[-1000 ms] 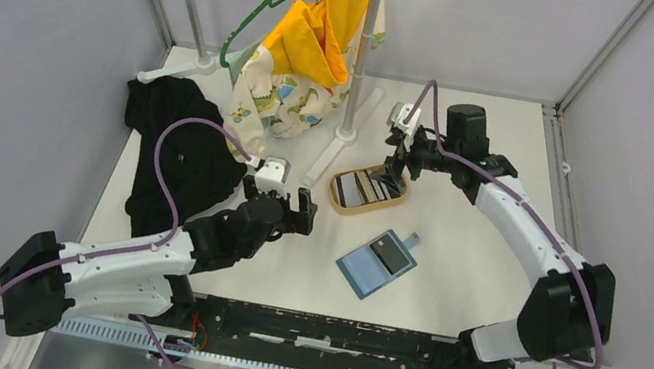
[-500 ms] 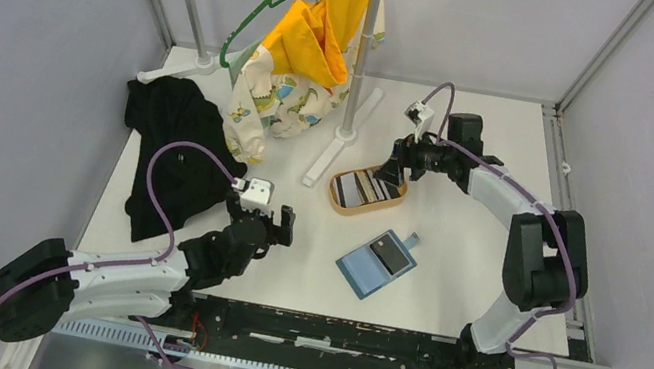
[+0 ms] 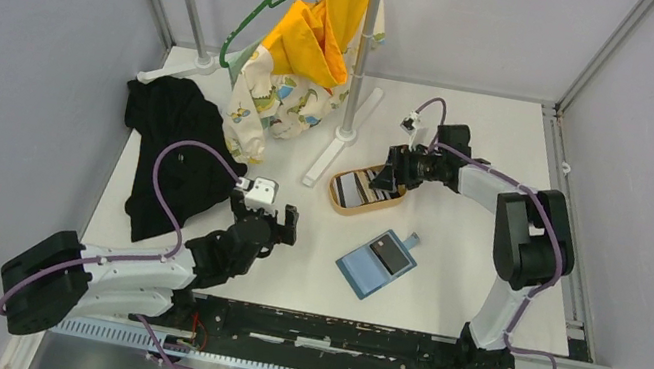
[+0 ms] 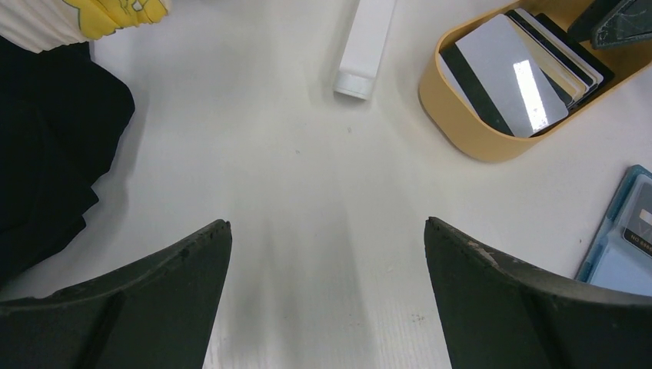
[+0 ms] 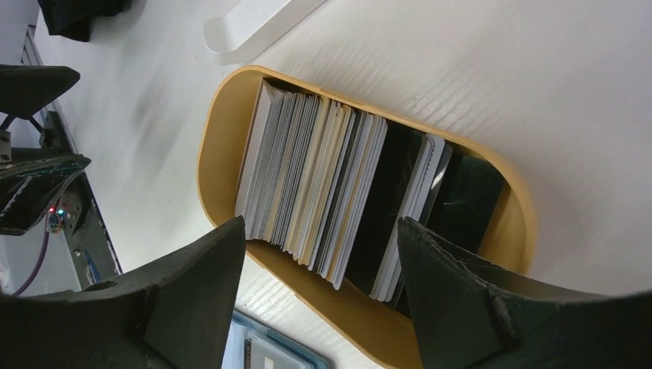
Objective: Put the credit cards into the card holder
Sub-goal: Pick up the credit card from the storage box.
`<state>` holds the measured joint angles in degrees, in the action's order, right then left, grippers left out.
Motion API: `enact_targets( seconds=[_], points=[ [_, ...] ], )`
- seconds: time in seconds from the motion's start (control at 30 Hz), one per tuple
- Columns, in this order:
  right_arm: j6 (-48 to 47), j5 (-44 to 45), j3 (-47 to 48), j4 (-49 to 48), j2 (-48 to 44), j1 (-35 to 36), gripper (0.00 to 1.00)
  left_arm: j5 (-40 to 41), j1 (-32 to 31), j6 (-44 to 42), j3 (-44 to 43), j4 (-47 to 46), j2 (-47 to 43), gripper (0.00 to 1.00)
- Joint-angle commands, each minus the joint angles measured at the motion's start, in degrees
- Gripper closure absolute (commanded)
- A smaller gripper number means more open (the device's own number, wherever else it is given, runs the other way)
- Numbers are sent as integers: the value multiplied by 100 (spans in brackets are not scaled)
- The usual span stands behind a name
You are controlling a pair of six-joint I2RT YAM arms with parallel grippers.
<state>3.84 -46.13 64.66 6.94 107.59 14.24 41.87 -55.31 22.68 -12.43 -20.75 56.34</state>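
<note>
Narrowing right claw [image 5: 319, 238] above credit cards [image 5: 323, 177]

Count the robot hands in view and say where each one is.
2. The left hand hovers open above the table, between the black garment and the card holder. The right hand is open over the credit cards in the wooden tray. None seems hidden.

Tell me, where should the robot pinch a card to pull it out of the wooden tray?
Probably by its raised top edge, coming straight down from above. The credit cards lean on their edges, packed face to face, and the wooden tray walls in their sides. The open right gripper hangs over them; an end card looks easiest to pinch across its thin body.
</note>
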Motion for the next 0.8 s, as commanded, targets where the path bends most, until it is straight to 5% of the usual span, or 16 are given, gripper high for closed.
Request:
enact_targets(
  seconds=[0.0, 0.77],
  points=[
    [326, 35, 267, -123, 186, -15, 22, 131, 13, -291, -277, -333, 92, 0],
    [810, 777, 540, 137, 349, 492, 24, 134, 17, -303, -374, -289, 237, 1]
  ],
)
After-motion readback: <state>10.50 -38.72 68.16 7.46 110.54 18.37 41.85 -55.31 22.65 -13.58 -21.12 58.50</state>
